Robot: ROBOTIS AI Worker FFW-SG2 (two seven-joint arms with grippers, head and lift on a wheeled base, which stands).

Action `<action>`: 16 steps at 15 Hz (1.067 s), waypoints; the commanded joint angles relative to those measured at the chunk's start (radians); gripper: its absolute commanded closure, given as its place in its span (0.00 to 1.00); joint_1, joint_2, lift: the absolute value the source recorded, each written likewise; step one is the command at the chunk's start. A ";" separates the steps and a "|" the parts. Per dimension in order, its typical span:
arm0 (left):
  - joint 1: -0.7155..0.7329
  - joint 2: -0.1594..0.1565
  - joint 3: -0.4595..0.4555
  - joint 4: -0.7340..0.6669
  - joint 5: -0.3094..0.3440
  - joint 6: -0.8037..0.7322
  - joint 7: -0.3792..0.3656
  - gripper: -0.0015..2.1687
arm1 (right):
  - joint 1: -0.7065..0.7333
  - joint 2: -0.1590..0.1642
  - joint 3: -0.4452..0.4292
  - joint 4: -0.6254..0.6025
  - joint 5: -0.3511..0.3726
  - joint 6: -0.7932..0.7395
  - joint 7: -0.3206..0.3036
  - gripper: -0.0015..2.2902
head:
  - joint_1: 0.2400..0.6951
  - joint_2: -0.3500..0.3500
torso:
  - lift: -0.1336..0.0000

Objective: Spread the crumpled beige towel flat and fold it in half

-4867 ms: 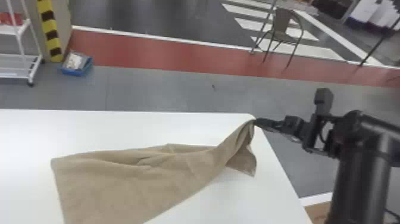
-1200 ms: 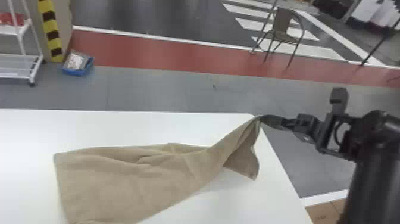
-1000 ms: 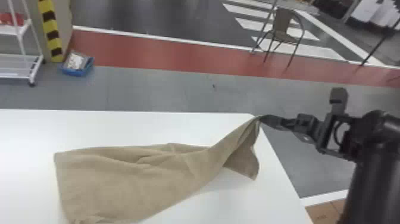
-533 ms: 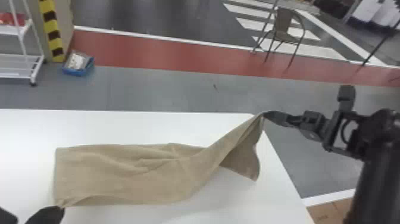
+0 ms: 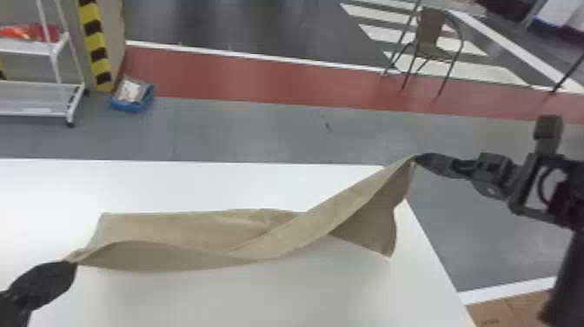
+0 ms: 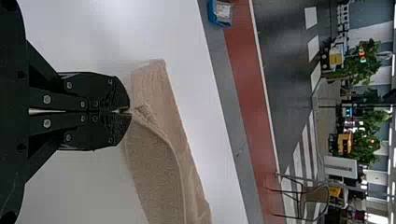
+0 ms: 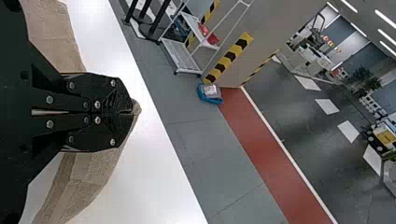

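Now clenched on both ends of the beige towel [image 5: 182,228]

Pinches the near left corner in the left gripper [image 5: 71,262], fingertips closed on bunched cloth; likewise clamps the far right end in the right gripper [image 5: 416,158]. Since the earlier head view, has carried the left gripper farther from the near side, curling up the towel's near left edge, and has drawn the right gripper farther right. Reaches in low from the left with the left gripper, aimed far and right; holds the right gripper raised by the far right corner of the white table [image 5: 195,182], aimed left. Stretches the towel lengthwise from near left to far right over the table, twisted midway, with a flap drooping nearward below the right gripper. Beyond, on the floor: a blue bin [image 5: 130,106] far left, a chair [image 5: 430,32] far right.
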 commanded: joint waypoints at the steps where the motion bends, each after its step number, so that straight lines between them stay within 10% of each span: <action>1: -0.015 -0.002 0.020 -0.026 0.018 0.046 0.000 0.79 | 0.004 -0.002 -0.001 0.001 0.002 0.002 0.005 0.53 | 1.00 0.09 | 1.00; 10: -0.314 -0.029 0.001 0.052 0.030 0.343 -0.020 0.79 | -0.123 -0.015 0.075 0.197 0.000 0.002 -0.011 0.53 | 1.00 0.14 | 1.00; 16: -0.589 -0.035 -0.005 0.288 0.048 0.374 -0.022 0.79 | -0.290 -0.003 0.135 0.465 -0.014 -0.399 -0.011 0.53 | 1.00 0.22 | 1.00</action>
